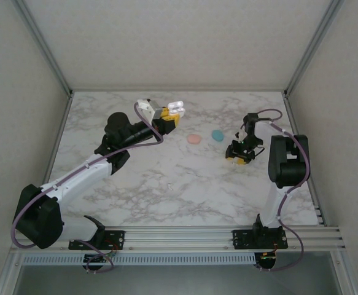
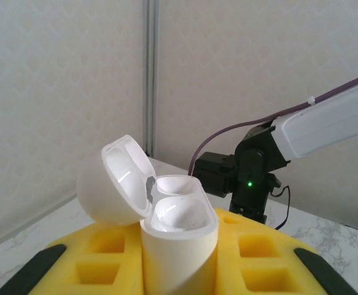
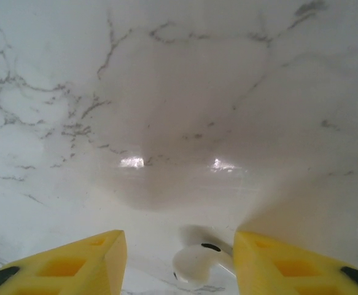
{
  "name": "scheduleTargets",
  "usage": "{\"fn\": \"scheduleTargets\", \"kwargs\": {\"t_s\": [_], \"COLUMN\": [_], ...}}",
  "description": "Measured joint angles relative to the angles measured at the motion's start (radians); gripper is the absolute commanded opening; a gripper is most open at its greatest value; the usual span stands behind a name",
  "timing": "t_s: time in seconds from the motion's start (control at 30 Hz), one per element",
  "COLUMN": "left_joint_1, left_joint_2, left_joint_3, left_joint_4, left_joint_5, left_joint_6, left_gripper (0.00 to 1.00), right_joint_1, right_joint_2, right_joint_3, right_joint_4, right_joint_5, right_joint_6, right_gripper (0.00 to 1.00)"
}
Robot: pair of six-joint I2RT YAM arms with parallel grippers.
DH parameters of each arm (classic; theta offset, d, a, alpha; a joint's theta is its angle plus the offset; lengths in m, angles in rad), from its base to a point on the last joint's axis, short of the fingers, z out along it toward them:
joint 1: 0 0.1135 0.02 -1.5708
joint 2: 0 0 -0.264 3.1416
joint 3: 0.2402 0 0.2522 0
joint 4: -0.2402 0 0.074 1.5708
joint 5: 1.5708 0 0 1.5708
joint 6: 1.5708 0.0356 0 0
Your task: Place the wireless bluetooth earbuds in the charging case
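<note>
Progress: nothing seated yet. Charging case (image 2: 177, 236) has its lid open and both wells empty, clamped upright in the left fingers (image 2: 252, 258). Right fingers (image 3: 80, 261) are part-open, straddling one white earbud (image 3: 197, 264) that lies on the desk (image 1: 166, 203) well right of the case; looks not yet gripped. Count: 1 case, 1 earbud. Also 1 pink piece (image 1: 194, 139) and 1 teal piece (image 1: 217, 134), lying between case and earbud.

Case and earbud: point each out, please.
Case (image 2: 179, 258): left wrist view, front wall of its body, below the open lid.
Earbud (image 3: 194, 267): right wrist view, its rounded white head.
</note>
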Motion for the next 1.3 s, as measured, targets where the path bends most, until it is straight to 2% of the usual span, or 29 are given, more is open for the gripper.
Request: {"fn": "scheduleTargets", "kwargs": {"t_s": [0.5,0.9,1.07,1.3], "left_joint_1": [0.0,0.0,0.0,0.0], "left_joint_2": [0.0,0.0,0.0,-0.001], "left_joint_3": [0.001,0.005,0.005,0.005], "left_joint_4": [-0.008,-0.027,-0.039,-0.046], "left_joint_5": [0.0,-0.009,-0.015,-0.016], "left_joint_6": [0.011,0.015,0.018,0.023], "left_gripper": [0.01,0.01,0.01,0.01], "right_joint_1": [0.078,0.135,0.138,0.139], "right_joint_2": [-0.072,-0.1,-0.071,-0.033], "right_joint_3": [-0.034,0.054,0.055,0.055], "right_joint_4": [-0.065,-0.122,-0.123,-0.107], "right_joint_5": [0.013,0.23,0.246,0.235], "right_joint_6": [0.047,-0.002,0.05,0.201], "right_gripper": [0.51,0.48,0.47,0.47]}}
